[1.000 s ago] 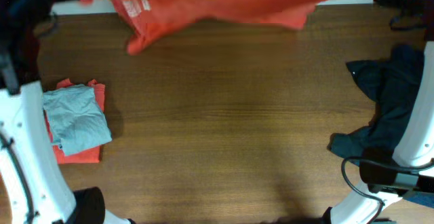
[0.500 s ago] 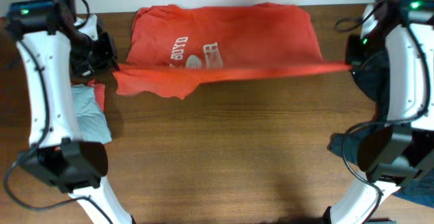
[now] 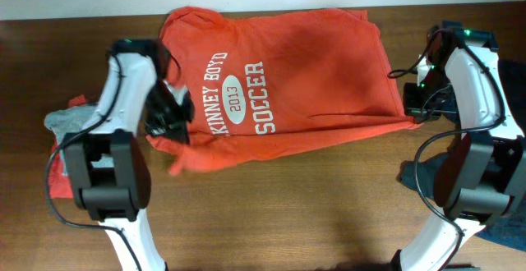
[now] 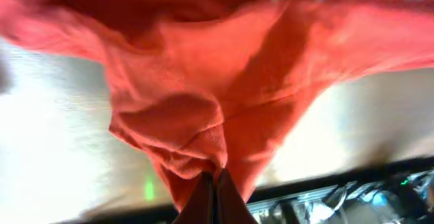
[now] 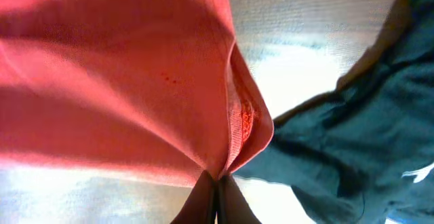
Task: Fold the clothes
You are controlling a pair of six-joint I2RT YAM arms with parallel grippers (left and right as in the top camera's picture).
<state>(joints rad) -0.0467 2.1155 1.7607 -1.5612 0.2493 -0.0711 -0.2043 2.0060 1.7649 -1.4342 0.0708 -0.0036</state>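
Note:
A bright red-orange T-shirt (image 3: pixel 312 74) with white lettering and an oval logo lies spread across the far half of the table, print up. My left gripper (image 3: pixel 168 127) is shut on its near left edge; the wrist view shows the red cloth (image 4: pixel 203 129) bunched between the fingertips (image 4: pixel 213 183). My right gripper (image 3: pixel 411 115) is shut on the near right corner; the hem (image 5: pixel 241 125) is pinched at the fingertips (image 5: pixel 218 183). A grey garment (image 3: pixel 70 121) lies on a folded red one (image 3: pixel 59 185) at the left.
A dark navy garment (image 3: pixel 505 197) is heaped at the right edge behind the right arm, also in the right wrist view (image 5: pixel 352 136). Bare brown wooden table (image 3: pixel 288 213) takes up the near half. A pale wall runs along the far edge.
Both grippers moved toward me and down with the shirt's near edge. The shirt, first held up and blurred, now lies flat with the lettering showing.

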